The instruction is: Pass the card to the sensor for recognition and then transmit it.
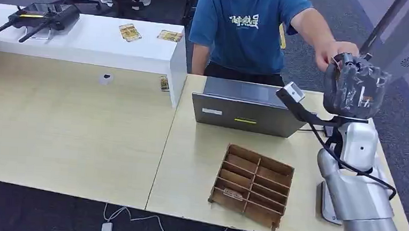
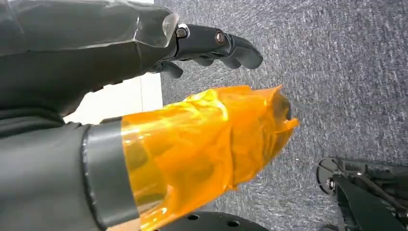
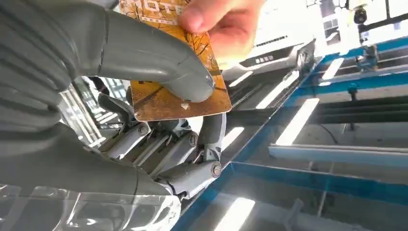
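My right hand [image 1: 354, 87] is raised at the table's far right, level with a person's outstretched hand [image 1: 332, 51]. In the right wrist view its thumb [image 3: 159, 57] presses an orange-brown card [image 3: 178, 98] against its fingers. The person's fingers [image 3: 226, 24] pinch the card's other end, so both hold it. A white flat device [image 1: 327, 206], possibly the sensor, lies on the table's right edge, partly hidden behind my right forearm. My left hand [image 2: 96, 48] hangs over grey carpet, its dark fingers [image 2: 216, 43] loosely bent and holding nothing. Its thumb is wrapped in orange tape.
A person in a blue shirt [image 1: 245, 27] stands behind the table. A grey laptop-like box [image 1: 243, 112] sits in front of them, and a wooden divided tray [image 1: 251, 185] lies nearer me. More cards [image 1: 129, 32] rest on the white counter [image 1: 88, 44] at back left.
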Controlling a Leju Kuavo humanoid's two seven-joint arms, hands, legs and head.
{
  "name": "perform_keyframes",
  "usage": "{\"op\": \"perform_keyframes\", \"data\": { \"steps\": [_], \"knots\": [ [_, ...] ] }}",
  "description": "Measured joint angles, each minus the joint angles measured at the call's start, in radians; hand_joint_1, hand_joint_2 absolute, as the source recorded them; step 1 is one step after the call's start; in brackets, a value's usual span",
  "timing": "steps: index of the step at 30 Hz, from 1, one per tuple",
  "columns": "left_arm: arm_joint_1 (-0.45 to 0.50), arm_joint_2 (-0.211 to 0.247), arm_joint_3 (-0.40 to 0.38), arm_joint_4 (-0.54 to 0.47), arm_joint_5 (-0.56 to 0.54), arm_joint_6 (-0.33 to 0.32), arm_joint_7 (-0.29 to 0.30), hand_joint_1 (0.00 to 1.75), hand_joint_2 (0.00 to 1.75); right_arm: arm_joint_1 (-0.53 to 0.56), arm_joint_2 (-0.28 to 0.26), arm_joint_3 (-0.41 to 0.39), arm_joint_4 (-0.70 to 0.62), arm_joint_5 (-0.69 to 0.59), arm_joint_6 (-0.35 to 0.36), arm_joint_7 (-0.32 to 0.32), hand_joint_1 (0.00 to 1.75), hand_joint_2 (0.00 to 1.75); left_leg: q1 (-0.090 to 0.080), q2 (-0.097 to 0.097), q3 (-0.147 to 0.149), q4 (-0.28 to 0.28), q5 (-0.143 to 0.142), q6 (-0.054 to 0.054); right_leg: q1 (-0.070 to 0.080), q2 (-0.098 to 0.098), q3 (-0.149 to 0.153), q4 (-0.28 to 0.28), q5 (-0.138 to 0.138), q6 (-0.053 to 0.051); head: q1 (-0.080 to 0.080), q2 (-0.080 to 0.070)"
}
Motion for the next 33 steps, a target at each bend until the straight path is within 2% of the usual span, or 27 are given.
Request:
{"op": "perform_keyframes", "data": {
  "steps": [9, 10, 11, 17, 23, 33],
  "knots": [
    [0.000, 0.000, 0.000, 0.000, 0.006, 0.001, 0.000, 0.00, 0.00, 0.000, -0.003, 0.001, 0.022, 0.000, 0.000, 0.002, 1.75, 1.75, 0.000, 0.000, 0.000, 0.000, 0.000, 0.000, 0.000, 0.000, 0.000, 0.000, 0.000, 0.000, 0.000, 0.000],
    [0.000, 0.000, 0.000, 0.000, 0.006, 0.001, 0.000, 0.00, 0.00, 0.000, -0.005, 0.001, 0.023, 0.000, 0.000, 0.002, 0.07, 1.75, 0.000, 0.000, 0.000, 0.000, 0.000, 0.000, 0.000, 0.000, 0.000, 0.000, 0.000, 0.000, 0.000, 0.000],
    [0.000, 0.001, 0.000, 0.000, 0.007, 0.001, 0.000, 0.00, 0.00, 0.000, -0.005, 0.001, 0.023, 0.000, 0.000, 0.002, 0.00, 1.75, 0.000, 0.000, 0.000, 0.000, 0.000, 0.000, 0.000, 0.000, 0.000, 0.000, 0.000, 0.000, 0.000, 0.000],
    [0.000, 0.001, 0.000, 0.000, 0.016, 0.002, 0.000, 0.00, 0.00, 0.020, -0.006, 0.001, 0.011, -0.024, -0.002, -0.006, 0.00, 1.75, 0.000, 0.000, 0.000, 0.000, 0.000, 0.000, 0.000, 0.000, 0.000, 0.000, 0.000, 0.000, 0.000, 0.000],
    [0.000, 0.001, 0.000, 0.000, 0.024, 0.005, 0.000, 0.00, 0.00, 0.088, -0.010, 0.002, -0.066, -0.062, -0.048, -0.025, 0.00, 1.75, 0.000, 0.000, 0.000, 0.000, 0.000, 0.000, 0.000, 0.000, 0.000, 0.000, 0.000, 0.000, 0.000, 0.000],
    [0.000, 0.001, 0.000, 0.000, 0.027, 0.005, 0.000, 0.00, 0.00, 0.124, -0.015, 0.001, -0.115, -0.082, -0.060, -0.040, 0.00, 1.75, 0.000, 0.000, 0.000, 0.000, 0.000, 0.000, 0.000, 0.000, 0.000, 0.000, 0.000, 0.000, 0.000, 0.000]
  ]
}}
